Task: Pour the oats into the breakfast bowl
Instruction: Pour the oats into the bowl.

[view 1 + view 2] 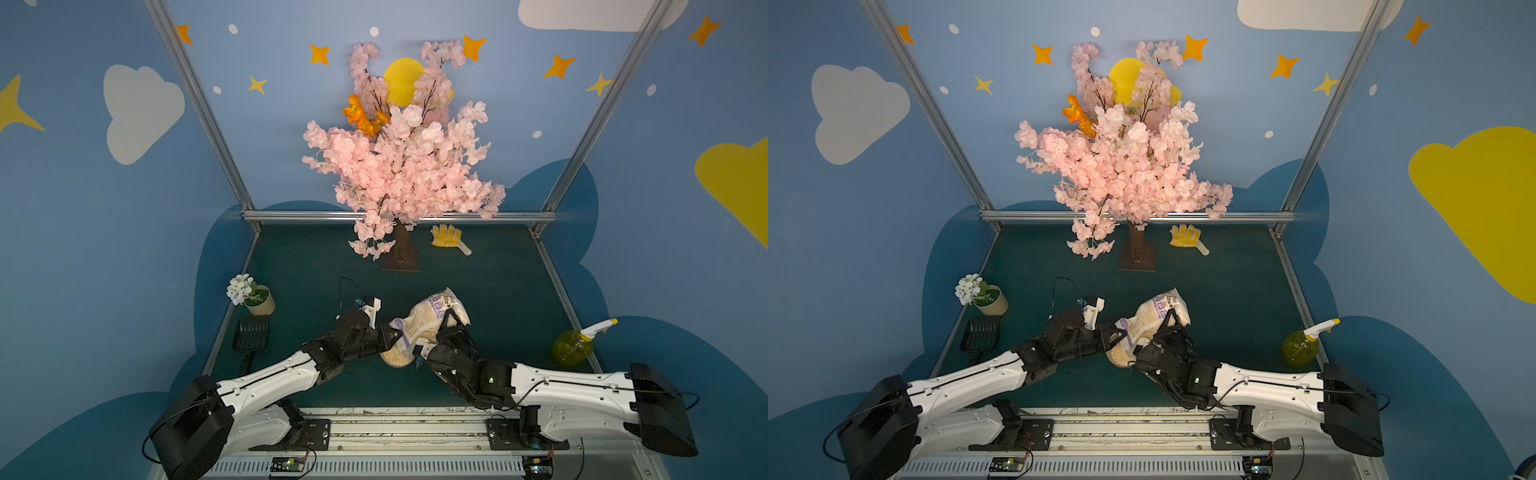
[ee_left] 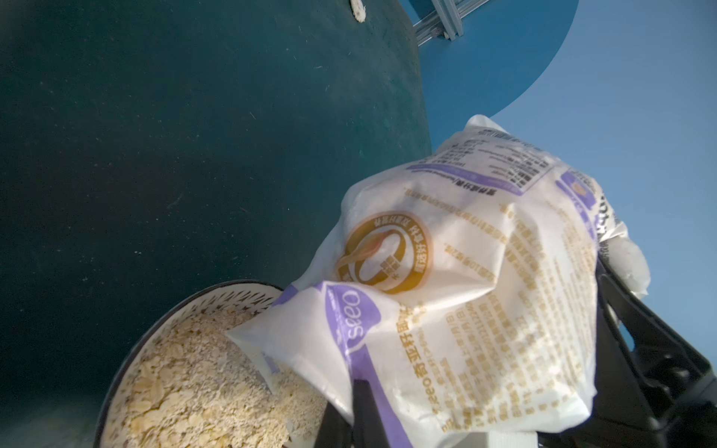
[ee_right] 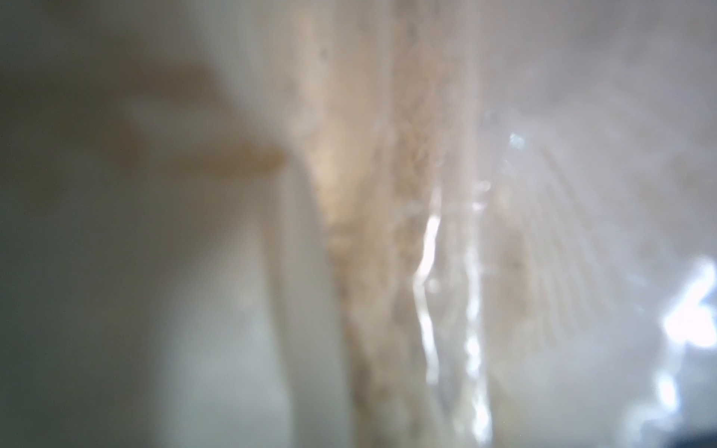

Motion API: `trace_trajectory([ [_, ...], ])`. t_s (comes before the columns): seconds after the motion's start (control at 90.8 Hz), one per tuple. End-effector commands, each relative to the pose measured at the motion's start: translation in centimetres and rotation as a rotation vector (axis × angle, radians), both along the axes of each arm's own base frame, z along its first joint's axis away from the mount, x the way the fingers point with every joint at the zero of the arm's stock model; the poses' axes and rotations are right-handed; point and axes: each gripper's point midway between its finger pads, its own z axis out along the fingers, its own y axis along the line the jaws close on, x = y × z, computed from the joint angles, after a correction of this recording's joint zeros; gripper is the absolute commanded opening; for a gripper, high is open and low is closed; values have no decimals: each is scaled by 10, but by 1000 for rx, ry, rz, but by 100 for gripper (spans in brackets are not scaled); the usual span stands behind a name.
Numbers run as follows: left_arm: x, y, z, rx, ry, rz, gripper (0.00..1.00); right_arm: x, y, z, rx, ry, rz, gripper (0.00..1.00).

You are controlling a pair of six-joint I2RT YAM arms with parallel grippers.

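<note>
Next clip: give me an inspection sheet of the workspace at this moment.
Surface: dark green mat.
Job's things: oats bag tilted, mouth over breakfast bowl; oats heaped in it.
Clutter: flower pot, black scoop, yellow glove, spray bottle, blossom tree, all apart from the bowl.
Grippers: left gripper pinches the bag's lower edge; right gripper clamps its body.
Cables: black cable loop at left wrist, clear of the bag.
Surroundings: blue painted walls, aluminium frame.
</note>
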Motion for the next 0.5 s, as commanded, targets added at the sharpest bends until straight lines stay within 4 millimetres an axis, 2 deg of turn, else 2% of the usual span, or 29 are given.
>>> trace_trajectory([
  [0.0,6,20,-26,138,41,69,3,2,-1,56,286,-107,-82,0],
  [0.077,4,11,-24,103,2,42,3,2,-1,58,292,-108,-81,0],
  [0.187,6,21,-25,129,23,82,3,2,-1,60,288,-115,-83,0],
  [0.264,0,14,-26,154,-22,48,3,2,0,65,301,-117,-76,0],
  [0.352,1,20,-28,227,22,64,3,2,1,69,319,-116,-68,0],
  [0.441,6,22,-30,168,7,103,3,2,4,72,323,-117,-63,0],
  [0.485,4,23,-37,145,19,105,3,3,6,72,322,-117,-60,0],
])
